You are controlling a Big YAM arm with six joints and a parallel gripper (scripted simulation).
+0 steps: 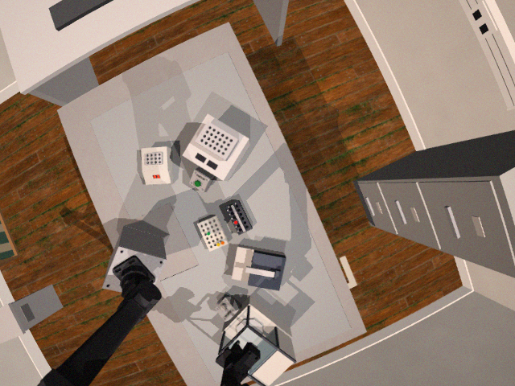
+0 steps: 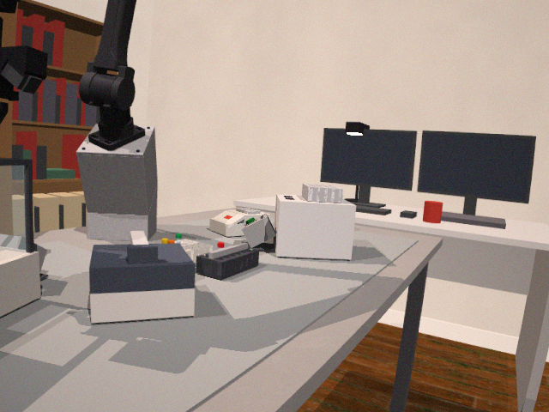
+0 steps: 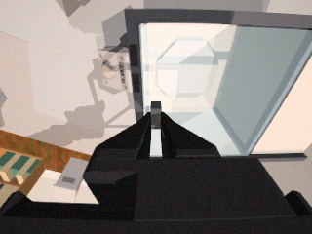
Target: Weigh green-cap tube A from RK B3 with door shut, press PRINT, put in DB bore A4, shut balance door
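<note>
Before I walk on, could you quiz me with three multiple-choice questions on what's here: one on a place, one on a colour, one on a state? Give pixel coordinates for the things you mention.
1. What is the gripper (image 1: pixel 241 353) (image 3: pixel 155 117) over?
a) the cream rack
b) the glass box
c) the desk

2. What colour is the cap in the black block (image 1: pixel 229 214) (image 2: pixel 228 266)?
a) red
b) green
c) yellow

3. How are the gripper's fingers?
a) spread wide
b) out of sight
c) drawn close together

Answers:
1 b: the top view shows the gripper over the glass box (image 1: pixel 272 367) (image 2: pixel 29 208) (image 3: pixel 132 49).
2 a: a single red cap (image 1: pixel 236 222) (image 2: pixel 220 245) stands out there.
3 c: the wrist view shows the fingertips nearly meeting.
</note>
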